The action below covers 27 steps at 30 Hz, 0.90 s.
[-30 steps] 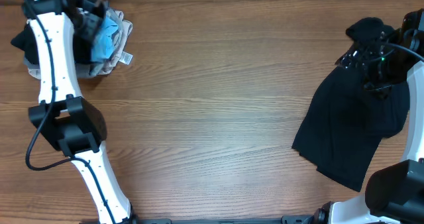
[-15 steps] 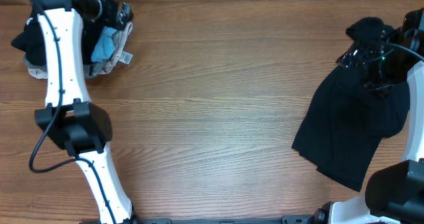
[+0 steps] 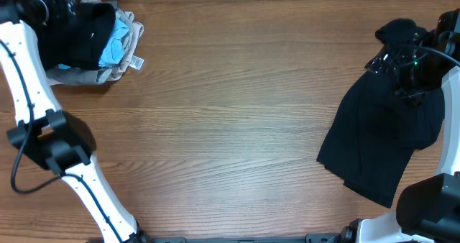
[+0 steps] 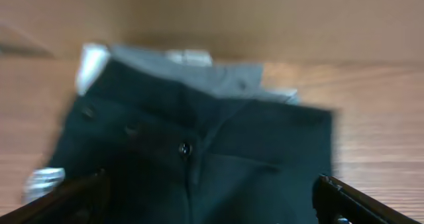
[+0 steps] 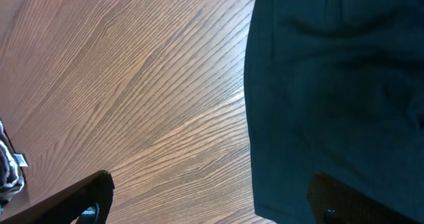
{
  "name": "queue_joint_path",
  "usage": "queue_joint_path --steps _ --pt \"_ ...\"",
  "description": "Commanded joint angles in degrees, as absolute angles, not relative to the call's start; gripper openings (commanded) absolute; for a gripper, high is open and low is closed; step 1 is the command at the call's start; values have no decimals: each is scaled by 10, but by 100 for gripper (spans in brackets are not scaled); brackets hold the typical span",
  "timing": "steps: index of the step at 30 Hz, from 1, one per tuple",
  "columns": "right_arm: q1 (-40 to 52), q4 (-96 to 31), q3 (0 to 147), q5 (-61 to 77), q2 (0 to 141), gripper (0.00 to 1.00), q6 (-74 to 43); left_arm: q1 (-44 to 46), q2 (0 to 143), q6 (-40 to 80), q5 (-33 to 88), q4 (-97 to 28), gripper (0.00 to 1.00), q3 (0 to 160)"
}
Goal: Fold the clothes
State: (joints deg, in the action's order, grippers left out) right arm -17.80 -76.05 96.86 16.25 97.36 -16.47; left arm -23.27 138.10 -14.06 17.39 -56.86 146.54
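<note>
A black garment [image 3: 379,139] lies spread on the table at the right; the right wrist view shows it [image 5: 331,85] filling the right side. My right gripper [image 3: 402,65] hovers over its upper part, open [image 5: 211,184], with one finger above the fabric and one above bare wood. At the back left, a black garment with a button [image 4: 185,148] lies on a pile of clothes [image 3: 79,31]. My left gripper [image 4: 211,184] is open just above it, holding nothing. In the overhead view the left gripper [image 3: 61,6] is at the pile's back left.
The pile also holds a light blue piece [image 3: 115,47] and grey and beige pieces [image 3: 128,24] with a white tag. The wooden table [image 3: 230,113] runs between the two garments. The left arm's elbow [image 3: 50,142] stands at the left edge.
My left arm has swung left, off the pile's middle to its back left, uncovering the black garment on top. The right arm and its garment have not moved.
</note>
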Motion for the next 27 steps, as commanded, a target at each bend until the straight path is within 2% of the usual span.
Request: queue_joint_path --steps 1,8,13,17,21,27 --pt "-177 -758 975 158 972 98 -162 -232 1478 -130 176 -569 100 1470" --pt "-177 -758 975 159 972 98 -163 -213 1591 -131 218 -578 100 1470" --pt "-177 -765 975 159 972 98 -162 -194 1572 -141 224 -576 100 1473" --pt "-177 -768 975 159 972 98 -162 -190 1508 -144 218 -581 100 1480" --pt "-177 -766 975 159 972 99 -162 -191 1380 -143 166 -594 100 1480" --pt "-177 -740 988 159 969 100 -117 -190 1219 -119 152 -690 100 1480"
